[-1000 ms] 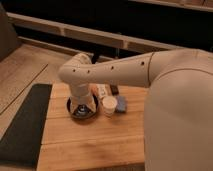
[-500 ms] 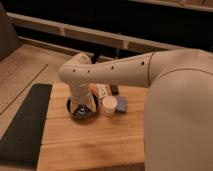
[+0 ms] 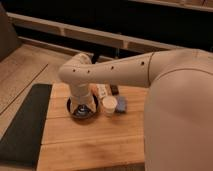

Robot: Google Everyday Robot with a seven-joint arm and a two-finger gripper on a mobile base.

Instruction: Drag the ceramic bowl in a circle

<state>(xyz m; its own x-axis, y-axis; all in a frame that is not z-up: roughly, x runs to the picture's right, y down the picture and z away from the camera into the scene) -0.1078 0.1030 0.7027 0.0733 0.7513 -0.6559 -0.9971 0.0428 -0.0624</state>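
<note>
Wooden counter (image 3: 90,145): the ceramic bowl (image 3: 93,112) sits toward the far-left corner. The gripper (image 3: 81,108) is lowered into it; whether it is gripping cannot be told.

Gripper (image 3: 82,108) sits in the ceramic bowl (image 3: 92,114), cup (image 3: 108,105) just right of it.

Hand (image 3: 82,108) over the ceramic bowl (image 3: 70,109) hides its middle; arm (image 3: 125,72) cropped right.

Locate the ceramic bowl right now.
In the camera view, the ceramic bowl sits left of centre on the wooden table, just left of the white cup, with the gripper over its middle.
</note>
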